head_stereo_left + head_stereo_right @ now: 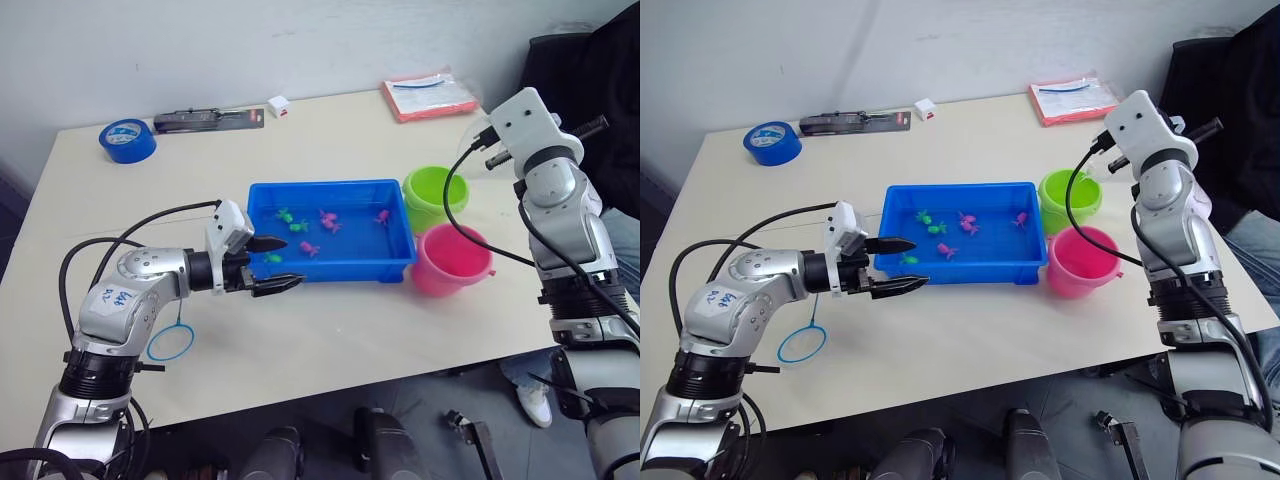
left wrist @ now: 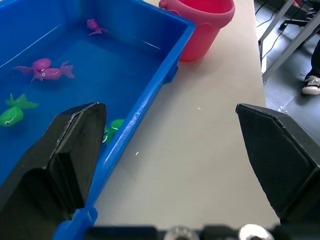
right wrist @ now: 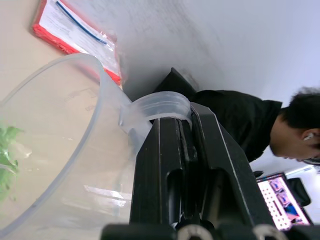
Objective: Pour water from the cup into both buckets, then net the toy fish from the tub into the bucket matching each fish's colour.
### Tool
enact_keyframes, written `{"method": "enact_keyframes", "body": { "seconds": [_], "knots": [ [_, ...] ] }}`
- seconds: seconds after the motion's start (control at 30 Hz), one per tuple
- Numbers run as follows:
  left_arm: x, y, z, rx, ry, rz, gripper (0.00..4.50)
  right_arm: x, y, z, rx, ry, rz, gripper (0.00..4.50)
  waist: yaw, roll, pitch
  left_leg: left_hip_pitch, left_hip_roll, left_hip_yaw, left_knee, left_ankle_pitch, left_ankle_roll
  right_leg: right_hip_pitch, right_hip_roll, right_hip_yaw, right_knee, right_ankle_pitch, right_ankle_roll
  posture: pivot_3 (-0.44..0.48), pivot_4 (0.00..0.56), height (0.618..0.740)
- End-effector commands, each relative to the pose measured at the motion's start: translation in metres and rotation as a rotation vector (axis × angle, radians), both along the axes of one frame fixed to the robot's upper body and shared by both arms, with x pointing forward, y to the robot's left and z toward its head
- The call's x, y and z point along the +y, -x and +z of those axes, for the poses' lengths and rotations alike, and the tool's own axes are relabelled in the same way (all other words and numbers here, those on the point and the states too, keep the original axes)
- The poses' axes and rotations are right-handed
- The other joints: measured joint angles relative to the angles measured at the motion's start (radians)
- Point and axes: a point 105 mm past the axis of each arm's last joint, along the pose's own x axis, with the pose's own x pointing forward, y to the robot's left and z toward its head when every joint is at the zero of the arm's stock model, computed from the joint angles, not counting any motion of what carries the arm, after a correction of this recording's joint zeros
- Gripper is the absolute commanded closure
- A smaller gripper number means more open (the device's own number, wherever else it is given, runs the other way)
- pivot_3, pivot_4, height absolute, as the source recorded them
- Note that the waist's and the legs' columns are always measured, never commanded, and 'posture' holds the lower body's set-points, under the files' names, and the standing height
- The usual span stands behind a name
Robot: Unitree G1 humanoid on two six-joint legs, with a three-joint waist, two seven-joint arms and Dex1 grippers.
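A glossy blue plastic tub (image 1: 330, 232) of tiny pink and green toy fish (image 1: 309, 247) sits mid-worktop (image 1: 300, 330), the lime green bucket (image 1: 433, 196) and pink bucket (image 1: 451, 260) just beside its right end, as the left end effector (image 1: 893, 265) hovers with fingers spread at the tub's near-left corner — one finger over the water, the other outside the rim. The right wrist view shows the right end effector (image 3: 187, 165) pinching the handle of the clear measuring cup (image 3: 55, 150), tilted above the green bucket, with a person in black behind. A blue ring net (image 1: 171, 342), blue tape roll (image 1: 127, 139) and red-edged packet (image 1: 430, 95) lie around.
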Motion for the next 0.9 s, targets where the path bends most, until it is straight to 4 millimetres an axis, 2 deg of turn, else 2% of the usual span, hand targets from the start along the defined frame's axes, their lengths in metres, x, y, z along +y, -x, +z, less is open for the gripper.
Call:
{"method": "enact_keyframes", "body": {
  "seconds": [0.03, 0.9],
  "knots": [
    [-0.0002, 0.0055, 0.0148, -0.06, 0.009, -0.014, 0.0, 0.0013, 0.0045, 0.0237, -0.079, 0.074, -0.014, 3.82, 0.0, 0.0, 0.0, 0.0, 0.0, 0.0, 0.0, 0.0, 0.0, 0.0, 0.0, 0.0, 0.0, 0.0, 0.0, 0.0, 0.15, 0.74],
    [-0.0035, 0.0082, 0.0142, -0.054, 0.01, -0.02, 0.0, 0.0065, 0.0043, 0.0236, -0.102, 0.175, -0.003, 3.82, 0.0, 0.0, 0.0, 0.0, 0.0, 0.0, 0.0, 0.0, 0.0, 0.0, 0.0, 0.0, 0.0, 0.0, 0.0, 0.0, 0.15, 0.74]
  ]
}}
